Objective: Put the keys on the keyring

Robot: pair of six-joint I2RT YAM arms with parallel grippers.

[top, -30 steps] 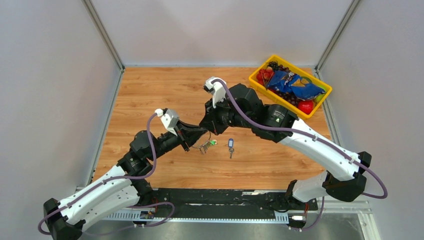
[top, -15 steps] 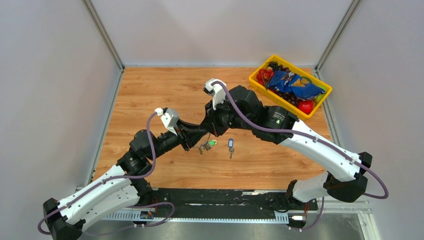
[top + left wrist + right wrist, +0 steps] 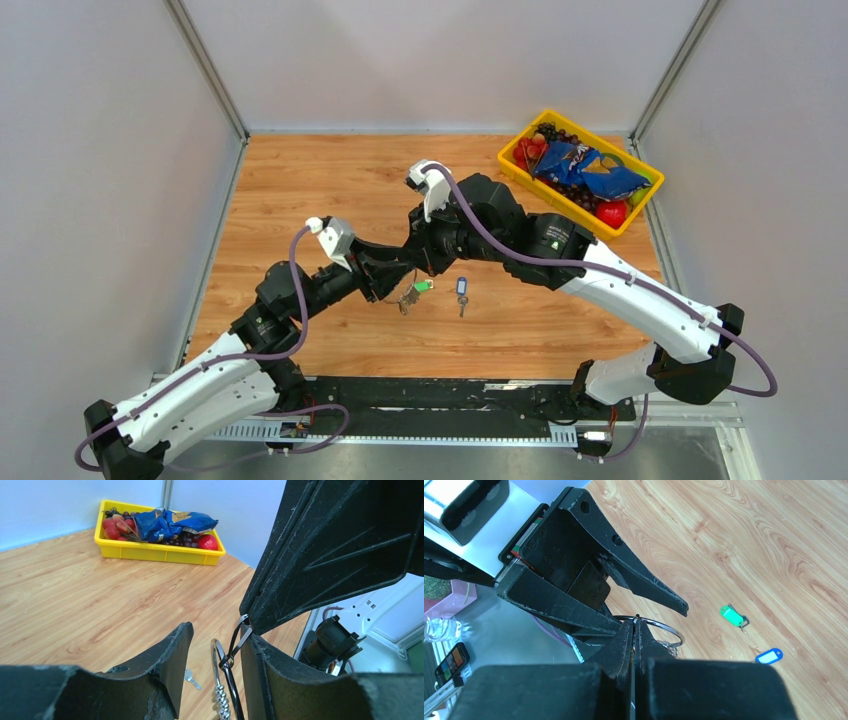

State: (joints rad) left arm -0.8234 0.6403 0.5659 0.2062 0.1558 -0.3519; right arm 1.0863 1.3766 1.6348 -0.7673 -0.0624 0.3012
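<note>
R jaws clamp keyring (image 3: 664, 625), L jaws apart astride it, green key (image 3: 731, 615) nearby

Legible text: none in any view.
Bag (image 3: 585, 172): blue snack packet, its print too blurred to read.
Green tag (image 3: 731, 615): too small to tell whether it carries writing.
Blue tag (image 3: 769, 656): pale insert, nothing on it readable.
Sticker (image 3: 553, 247): small mark on the right arm's dark joint, too small to read.
Phone (image 3: 451, 663): coloured icons on its screen, none readable.
</note>
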